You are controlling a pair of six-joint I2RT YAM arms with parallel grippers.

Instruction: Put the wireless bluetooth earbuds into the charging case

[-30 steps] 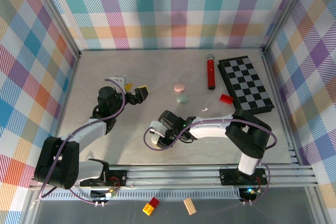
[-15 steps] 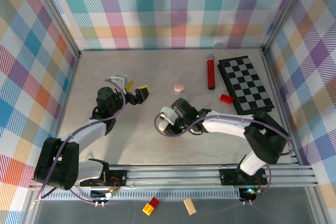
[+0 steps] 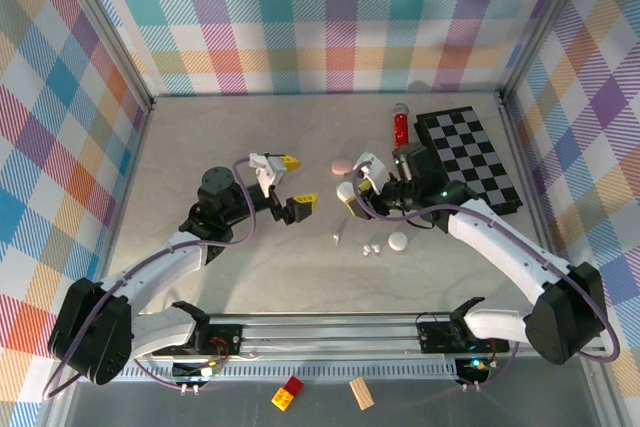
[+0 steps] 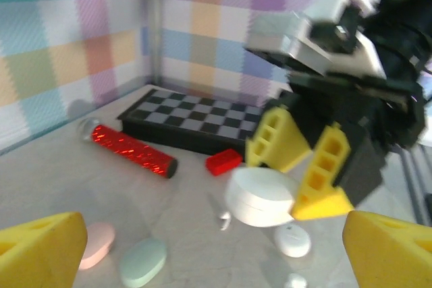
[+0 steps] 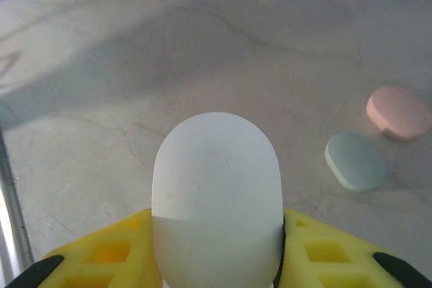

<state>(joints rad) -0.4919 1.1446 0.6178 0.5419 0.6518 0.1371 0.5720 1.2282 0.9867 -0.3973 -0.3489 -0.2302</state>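
Our right gripper (image 3: pixel 357 182) stretched mid-table, clamped on white case (image 5: pixel 217 193), left gripper (image 3: pixel 297 182) gaping to its left, we see earbuds (image 3: pixel 368 248) lying nearer

Smooth matt white case (image 5: pixel 216 193) — glittery red tube (image 4: pixel 131 150), stone-look table (image 5: pixel 135 65).

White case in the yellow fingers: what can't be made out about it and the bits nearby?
White case, right wrist view: its near end runs off the bottom edge, between the fingers.
Loose white bits, top view: too small to name as earbuds or anything else.
Right gripper, left wrist view: blurred, so its outline is smeared.
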